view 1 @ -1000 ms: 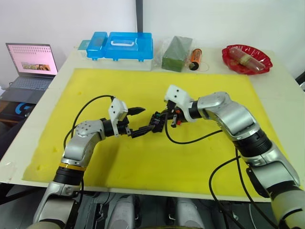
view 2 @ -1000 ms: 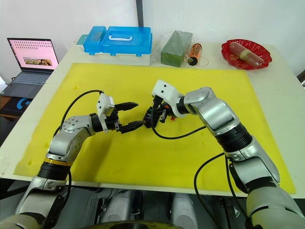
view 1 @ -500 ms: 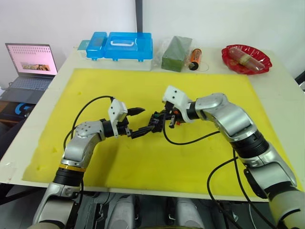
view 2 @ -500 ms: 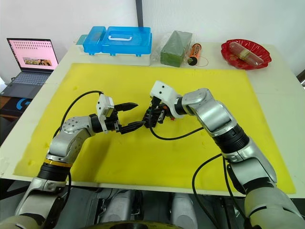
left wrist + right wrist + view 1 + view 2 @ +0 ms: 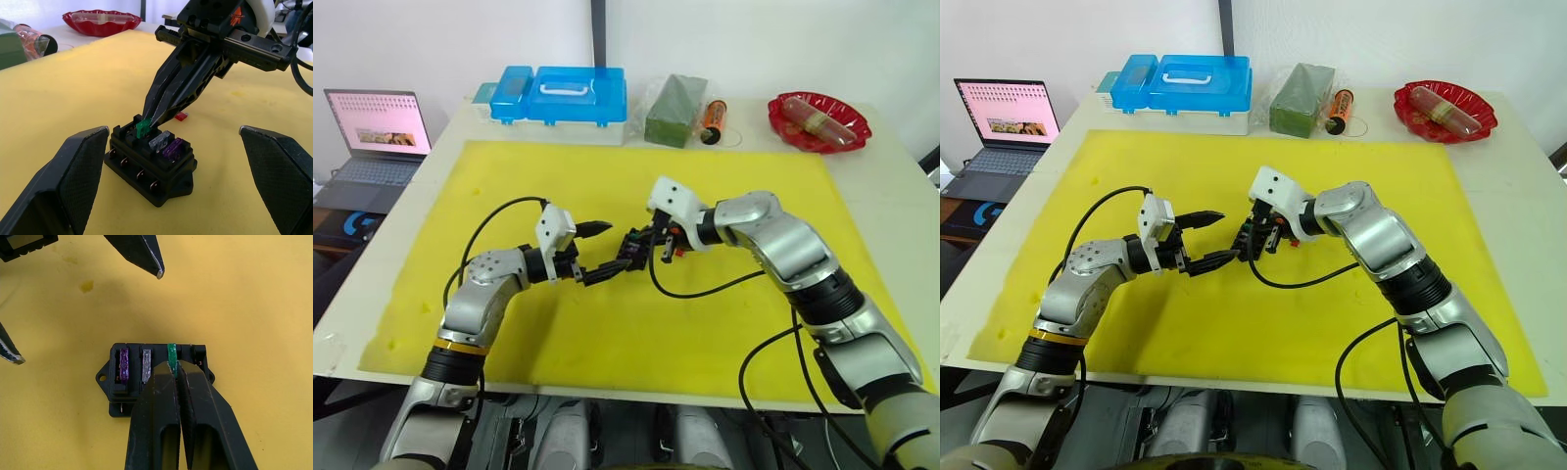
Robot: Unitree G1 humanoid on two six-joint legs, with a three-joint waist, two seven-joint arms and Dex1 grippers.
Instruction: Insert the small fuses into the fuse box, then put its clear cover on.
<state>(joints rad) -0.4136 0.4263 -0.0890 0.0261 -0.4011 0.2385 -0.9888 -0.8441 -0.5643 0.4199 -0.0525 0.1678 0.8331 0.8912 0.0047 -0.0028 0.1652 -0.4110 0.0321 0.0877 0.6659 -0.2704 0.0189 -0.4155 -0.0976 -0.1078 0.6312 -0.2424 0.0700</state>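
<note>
The black fuse box point(image 5: 146, 169) lies on the yellow mat point(image 5: 607, 176) between my two grippers. A purple fuse point(image 5: 123, 364) and a pale grey fuse point(image 5: 146, 367) stand side by side in its slots. My right gripper point(image 5: 174, 367) is shut on a green fuse point(image 5: 143, 128), whose lower end sits in the slot beside the grey one. A red fuse point(image 5: 181, 116) lies on the mat just to the right of the box. My left gripper point(image 5: 599, 251) is open, one finger on each side of the box without touching it. The clear cover is out of view.
A blue plastic case point(image 5: 563, 96), a green block point(image 5: 675, 110) and an orange cylinder point(image 5: 714, 119) line the table's far edge. A red dish point(image 5: 819, 120) sits at the far right. A laptop point(image 5: 377, 137) stands off the table's left side.
</note>
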